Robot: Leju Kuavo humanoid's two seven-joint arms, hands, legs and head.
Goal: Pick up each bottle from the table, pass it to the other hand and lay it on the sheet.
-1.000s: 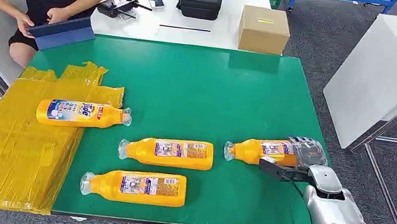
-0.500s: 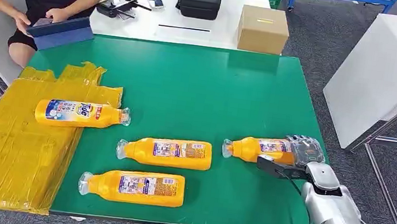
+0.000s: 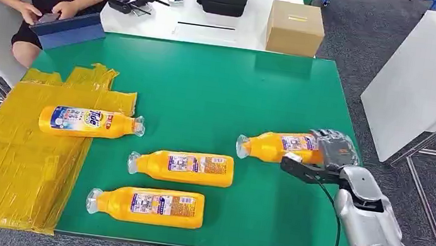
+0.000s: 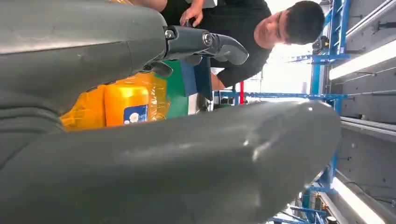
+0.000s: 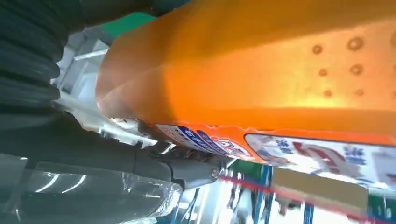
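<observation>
While right hand (image 3: 318,165) grips bottle (image 3: 276,146), base hidden by fingers (image 3: 298,170)

1. Held bottle (image 3: 276,146): orange, clear cap aimed toward the sheet, tilted a bit, farthest from the sheet, base end in the right hand (image 3: 330,158).
2. Middle bottle (image 3: 183,166): same orange kind, lying flat on the green mat, a short way off the sheet's edge.
3. Front bottle (image 3: 147,205): flat too, just beside the sheet's edge.
4. Tide-label bottle (image 3: 89,122): lying on the yellow sheet (image 3: 19,167), cap poking over its edge.
</observation>
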